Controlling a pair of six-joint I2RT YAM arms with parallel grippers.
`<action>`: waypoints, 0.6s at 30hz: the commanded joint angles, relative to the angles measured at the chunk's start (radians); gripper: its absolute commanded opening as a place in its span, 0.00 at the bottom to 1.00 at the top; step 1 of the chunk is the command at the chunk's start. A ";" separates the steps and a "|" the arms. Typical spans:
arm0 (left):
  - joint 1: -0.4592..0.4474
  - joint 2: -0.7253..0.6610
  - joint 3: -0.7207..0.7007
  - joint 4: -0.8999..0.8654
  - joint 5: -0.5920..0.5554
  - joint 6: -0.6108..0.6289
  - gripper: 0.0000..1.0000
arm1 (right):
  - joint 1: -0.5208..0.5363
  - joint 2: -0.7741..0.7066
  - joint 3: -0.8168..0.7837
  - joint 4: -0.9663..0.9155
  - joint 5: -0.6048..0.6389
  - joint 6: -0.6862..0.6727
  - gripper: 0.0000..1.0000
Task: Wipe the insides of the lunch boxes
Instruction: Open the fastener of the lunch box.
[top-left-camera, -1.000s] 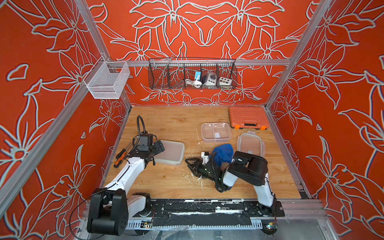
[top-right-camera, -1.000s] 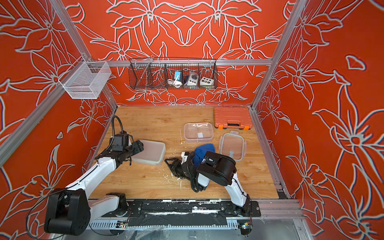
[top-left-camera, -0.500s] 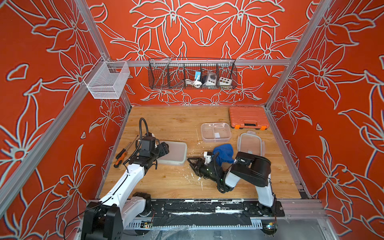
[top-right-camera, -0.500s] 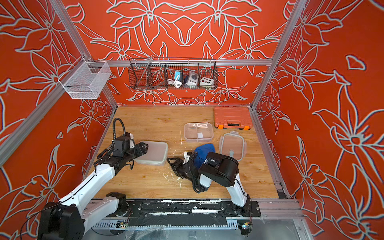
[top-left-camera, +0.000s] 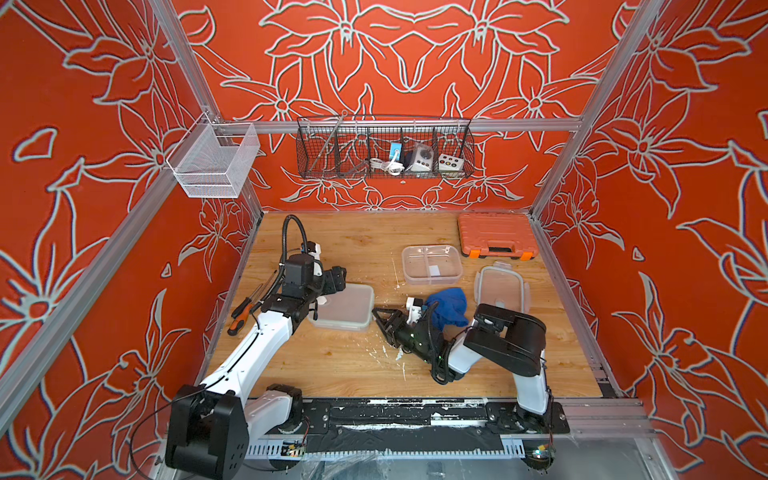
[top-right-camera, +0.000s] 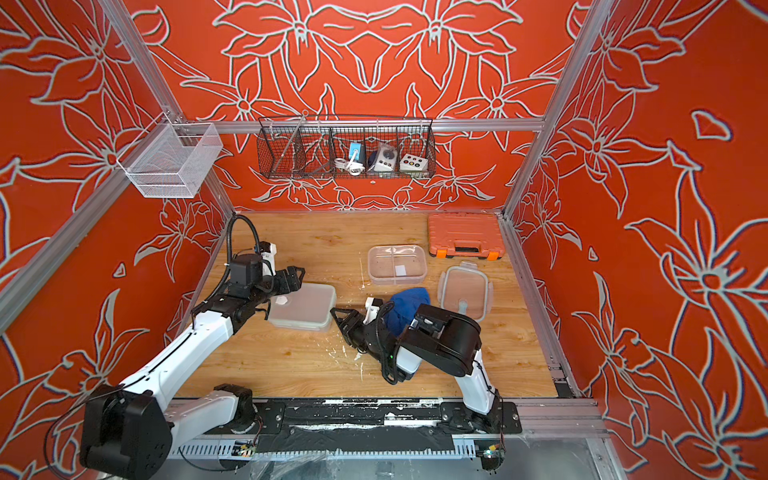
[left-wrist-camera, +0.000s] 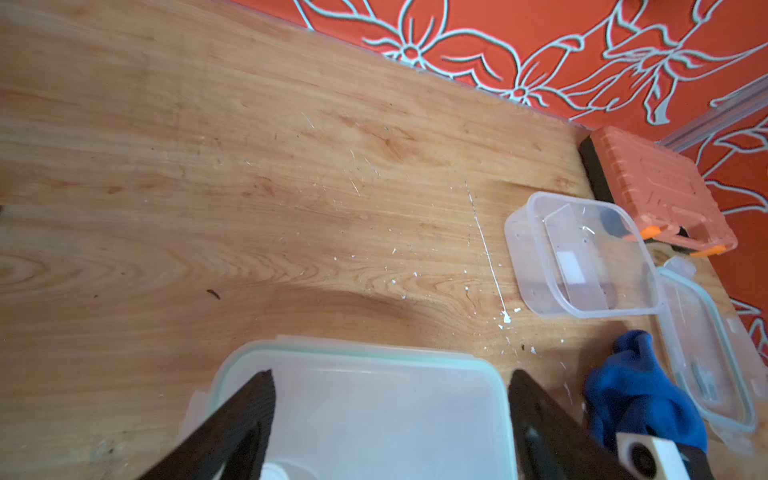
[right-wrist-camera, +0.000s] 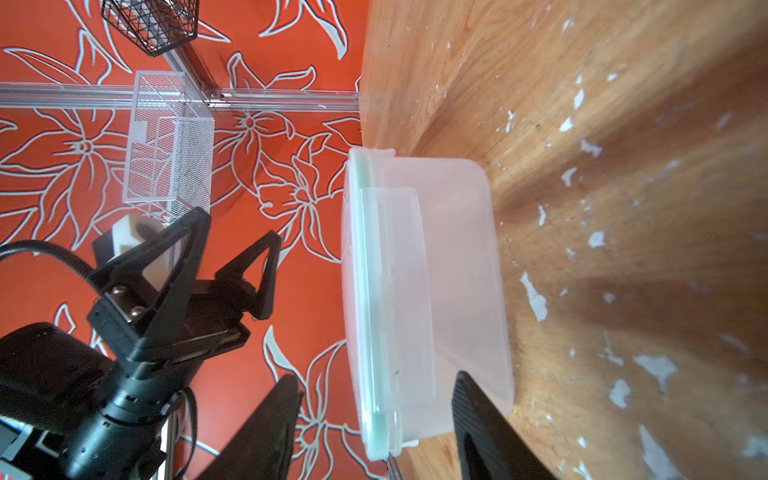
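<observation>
Nearest the robot, the right hand (top-left-camera: 383, 321) has edged a little closer to the right end of the lidded lunch box (top-left-camera: 345, 307) than it was a second ago. Its jaws stand apart, one low beside the box wall and one clear above the lid, clamped on nothing; whether the low one touches the wall I cannot tell. The bigger change is opposite: the left hand (right-wrist-camera: 236, 226), at the box's left end a second ago, has swung over its far left corner and spread wider, and it hovers released above the lid with a visible gap. The box itself has hardly moved on the bench (top-left-camera: 332, 365). Its lid is on and the snap flap (right-wrist-camera: 392, 291) facing the right hand is folded down, so I judge the pair are lining up to unlatch it; no wiping of this box can start before that. The blue cloth (top-left-camera: 448, 305) lies unheld just behind the right wrist, partly hidden by that arm, and would have to be fetched afterwards. Screwdrivers (top-left-camera: 245, 311) lie by the left arm, out of the way. Farther back sits the second lunch box (top-left-camera: 419, 266), open, with a divider and a white label (top-left-camera: 435, 271). A loose lid (top-left-camera: 500, 289) lies just beside it, the orange tool case (top-left-camera: 492, 232) sits behind both, and a black wire basket (top-left-camera: 384, 149) hangs on the far wall.
</observation>
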 joint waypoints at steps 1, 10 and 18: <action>-0.004 0.016 -0.056 0.102 0.064 -0.014 0.85 | 0.025 0.036 0.020 0.017 0.063 0.009 0.61; -0.041 0.103 -0.053 0.083 0.042 -0.063 0.81 | 0.063 0.111 0.100 0.018 0.125 0.039 0.61; -0.103 0.102 -0.120 0.117 -0.014 -0.114 0.79 | 0.062 0.129 0.132 0.018 0.165 0.020 0.61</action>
